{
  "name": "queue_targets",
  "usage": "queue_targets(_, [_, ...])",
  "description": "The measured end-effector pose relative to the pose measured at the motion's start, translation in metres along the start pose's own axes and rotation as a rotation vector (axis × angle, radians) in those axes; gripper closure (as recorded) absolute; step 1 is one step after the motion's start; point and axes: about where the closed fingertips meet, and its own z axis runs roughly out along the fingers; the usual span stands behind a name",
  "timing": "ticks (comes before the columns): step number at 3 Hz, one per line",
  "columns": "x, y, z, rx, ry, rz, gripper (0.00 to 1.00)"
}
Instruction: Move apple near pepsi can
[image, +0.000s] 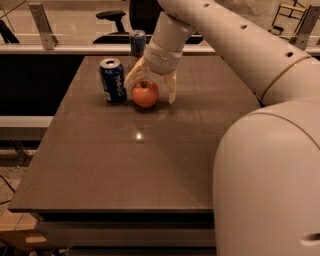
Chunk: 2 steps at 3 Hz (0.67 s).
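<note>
The red-orange apple (145, 94) sits on the brown table (125, 165) at the far middle, just right of the dark blue pepsi can (113, 80), which stands upright. A small gap separates the two. My gripper (150, 91) reaches down from above and behind the apple. Its pale fingers (171, 89) are spread to either side of the apple and stand apart from it, so the gripper is open and holds nothing.
A slimmer can (137, 43) stands upright behind the gripper near the table's far edge. My arm (260, 60) sweeps in from the right and covers the table's right side. A rail and an office chair (112, 17) lie beyond the table.
</note>
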Motion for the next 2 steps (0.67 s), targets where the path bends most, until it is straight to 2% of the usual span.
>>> queue_targets(1, [-0.0072,0.0058,-0.0021,-0.002,0.024,0.038,0.0])
queue_targets(2, [-0.0144,0.0105,-0.0033,-0.004,0.049,0.06,0.17])
